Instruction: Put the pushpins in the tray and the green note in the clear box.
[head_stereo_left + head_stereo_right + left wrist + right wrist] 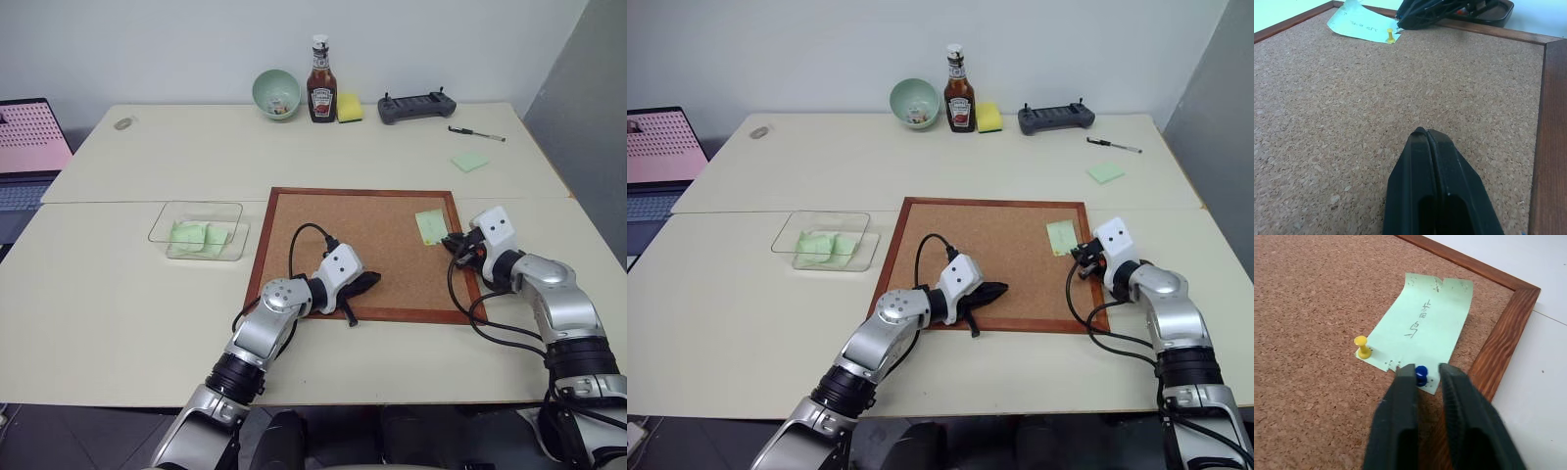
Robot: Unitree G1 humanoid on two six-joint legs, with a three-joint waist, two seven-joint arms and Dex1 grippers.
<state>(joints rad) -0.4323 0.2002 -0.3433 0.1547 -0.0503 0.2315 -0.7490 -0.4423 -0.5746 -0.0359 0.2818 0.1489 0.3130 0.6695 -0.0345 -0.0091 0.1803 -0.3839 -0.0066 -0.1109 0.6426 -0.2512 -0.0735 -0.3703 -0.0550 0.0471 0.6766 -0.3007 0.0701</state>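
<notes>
The green note [1422, 328], pale and handwritten, lies at the right edge of the cork board [362, 245]. A yellow pushpin [1362, 346] and a blue pushpin [1421, 374] pin it down. My right gripper [1427, 372] is closing on the blue pushpin's head, which sits against one finger. The dark brown tray [1498, 14] sits just behind that gripper, mostly hidden. My left gripper [1426, 132] is shut and empty, low over the board's front part. The clear box [196, 230] stands left of the board with crumpled green papers inside.
At the table's back stand a green bowl [276, 93], a ketchup bottle [321, 80], a yellow sponge [350, 108] and a black controller [416, 106]. A pen [477, 134] and a brighter green note [470, 161] lie back right. A laptop [29, 147] sits far left.
</notes>
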